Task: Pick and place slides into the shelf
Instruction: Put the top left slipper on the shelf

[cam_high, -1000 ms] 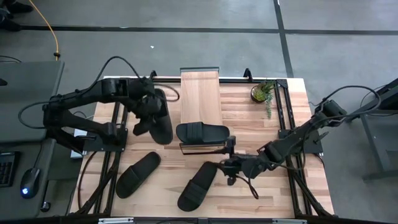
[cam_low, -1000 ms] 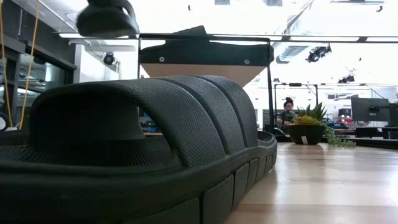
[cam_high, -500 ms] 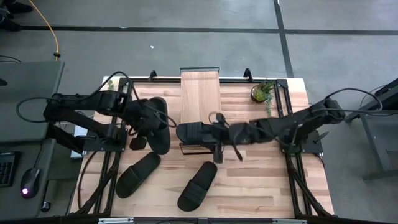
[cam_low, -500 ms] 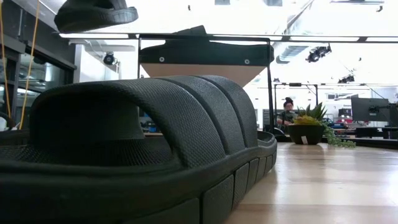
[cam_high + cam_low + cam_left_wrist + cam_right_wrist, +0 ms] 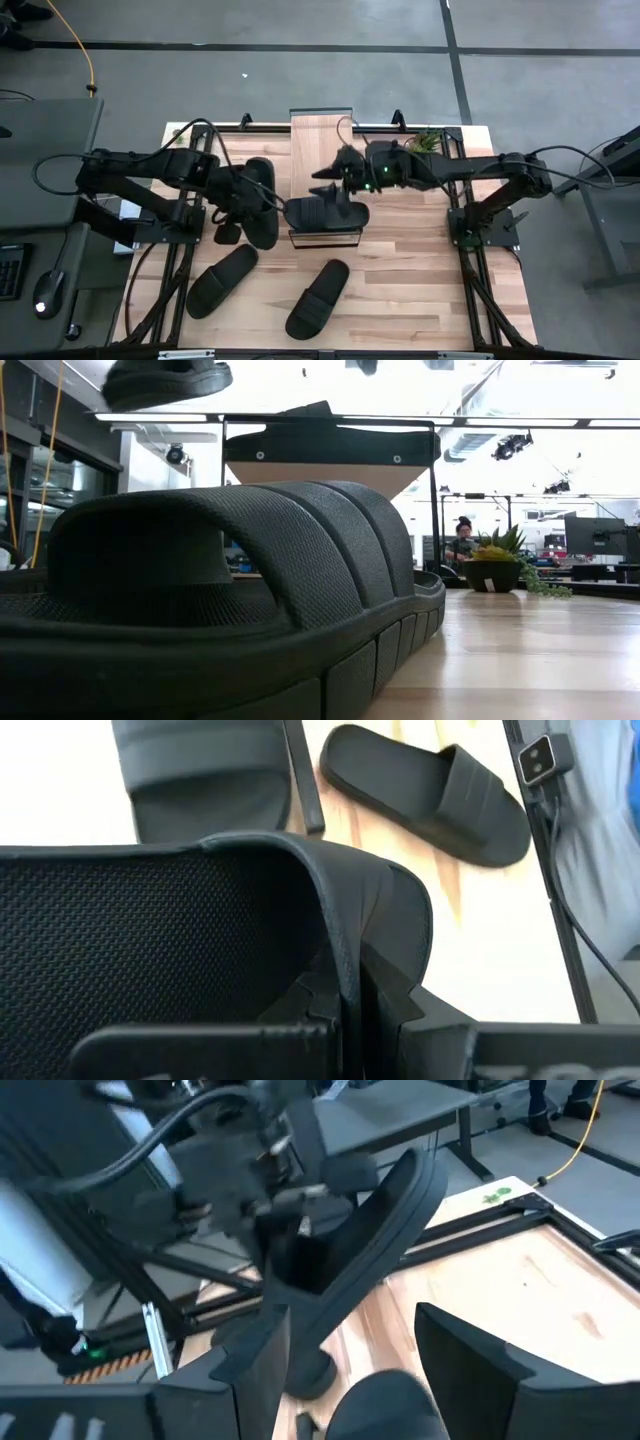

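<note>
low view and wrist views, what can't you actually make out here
- Low view: a slide on the table fills the foreground and hides the table behind it, the other floor slide and both arms.
- Low view: the raised slide is cut off by the top edge, so the left gripper on it is unseen.
- Left wrist view: the held slide covers part of the table.
- Right wrist view: motion blur; the shelf cannot be placed.

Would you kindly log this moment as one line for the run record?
left gripper: shut on lifted slide beside shelf | right gripper: open above slide on shelf | two slides on table
</note>
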Robot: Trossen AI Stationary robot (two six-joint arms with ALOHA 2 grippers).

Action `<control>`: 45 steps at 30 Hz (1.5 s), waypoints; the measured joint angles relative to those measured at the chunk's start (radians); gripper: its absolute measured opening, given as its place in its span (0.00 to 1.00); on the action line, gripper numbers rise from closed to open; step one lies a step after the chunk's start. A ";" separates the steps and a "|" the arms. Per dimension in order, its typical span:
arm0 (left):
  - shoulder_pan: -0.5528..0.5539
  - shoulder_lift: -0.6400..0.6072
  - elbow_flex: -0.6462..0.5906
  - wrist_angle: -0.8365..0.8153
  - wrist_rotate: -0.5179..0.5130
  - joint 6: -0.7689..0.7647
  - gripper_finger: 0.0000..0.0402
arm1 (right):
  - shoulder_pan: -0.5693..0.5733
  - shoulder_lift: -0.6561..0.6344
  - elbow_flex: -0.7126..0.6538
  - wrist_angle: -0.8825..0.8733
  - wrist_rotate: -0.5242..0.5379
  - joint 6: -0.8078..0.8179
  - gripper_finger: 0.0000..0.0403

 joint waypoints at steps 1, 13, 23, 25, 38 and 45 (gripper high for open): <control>0.000 0.021 0.022 -0.006 0.000 0.015 0.01 | -0.012 0.002 0.004 0.009 -0.012 0.008 0.51; 0.000 0.259 0.306 -0.133 -0.004 0.155 0.01 | -0.112 0.009 0.033 0.007 -0.096 0.094 0.51; 0.000 0.320 0.399 -0.138 -0.003 0.204 0.01 | -0.140 0.016 0.033 -0.014 -0.099 0.077 0.51; 0.000 0.320 0.402 -0.138 -0.003 0.215 0.01 | -0.149 0.016 0.033 -0.015 -0.099 0.076 0.51; 0.001 0.353 0.404 -0.095 -0.004 0.256 0.01 | -0.152 0.019 0.033 0.040 -0.148 0.094 0.51; 0.001 0.363 0.403 -0.096 -0.020 0.267 0.01 | -0.142 0.025 0.033 0.043 -0.155 0.094 0.51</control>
